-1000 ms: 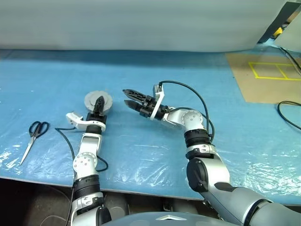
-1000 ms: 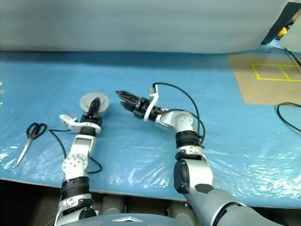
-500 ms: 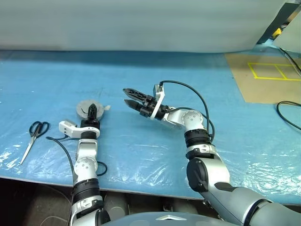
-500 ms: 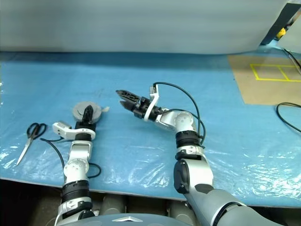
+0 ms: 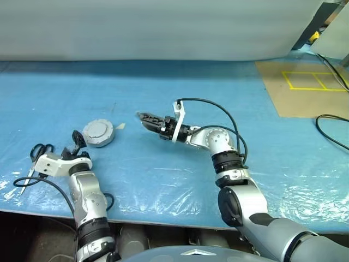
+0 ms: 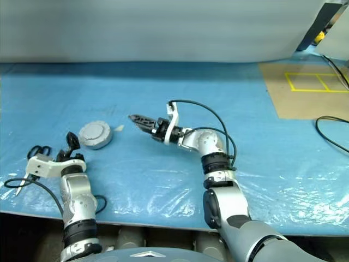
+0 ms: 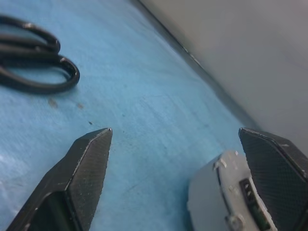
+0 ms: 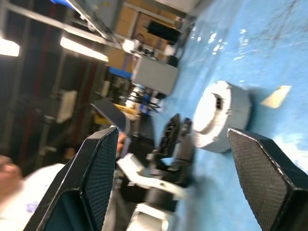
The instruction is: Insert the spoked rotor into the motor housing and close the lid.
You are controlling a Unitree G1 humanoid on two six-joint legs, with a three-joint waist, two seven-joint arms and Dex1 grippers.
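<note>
Head views (left and right eye): the motor housing [image 5: 98, 132], a short grey cylinder with the lid [image 5: 98, 130] seated flat on top, stands on the blue-covered bench [image 5: 163, 93]. The left tool [image 5: 77, 143] hangs just beside the housing on its near left side, apart from it, its two black fingers spread wide and empty. The right tool [image 5: 146, 119] reaches in from the other side, pointing toward the housing yet well short of it, jaws parted and empty. A small pale scrap [image 5: 120, 126] lies on the bench between housing and right tool. Black-handled scissors [image 5: 34, 161] lie near the bench's left edge, beside the left arm.

Left wrist view: both fingers [image 7: 82, 178] stand far apart over bare blue bench; the housing [image 7: 216, 202] sits close to one finger (contact cannot be told), and the scissors' handles [image 7: 33, 62] lie beyond.

Right wrist view: the tool's fingers [image 8: 96, 178] frame the scene widely; the housing [image 8: 222, 115] stands between them farther off, the pale scrap [image 8: 275, 96] beside it, and the left tool [image 8: 174, 137] just beside the housing.
</note>
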